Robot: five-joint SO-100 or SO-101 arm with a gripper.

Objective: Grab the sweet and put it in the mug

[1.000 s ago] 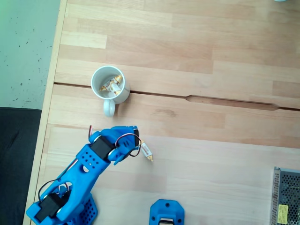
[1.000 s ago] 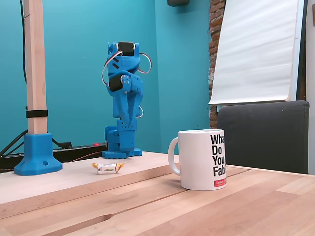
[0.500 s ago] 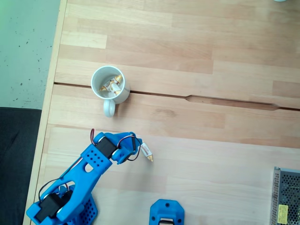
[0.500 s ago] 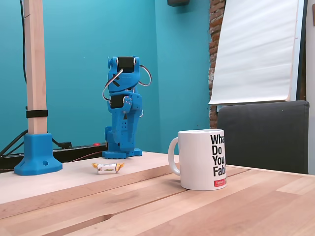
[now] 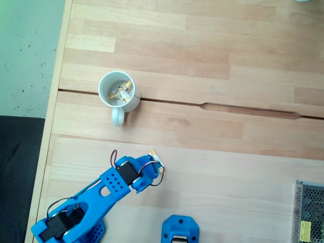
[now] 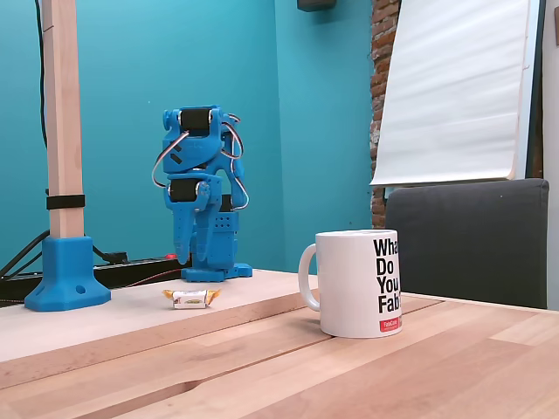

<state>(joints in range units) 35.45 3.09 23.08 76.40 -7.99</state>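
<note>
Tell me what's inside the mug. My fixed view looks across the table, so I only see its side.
Observer: In a fixed view from above, the mug already holds several wrapped candies.
Operator: Are the jaws lined up on the sweet?
Observer: From above, the jaws overlap part of the sweet. I cannot tell if they are open.
</note>
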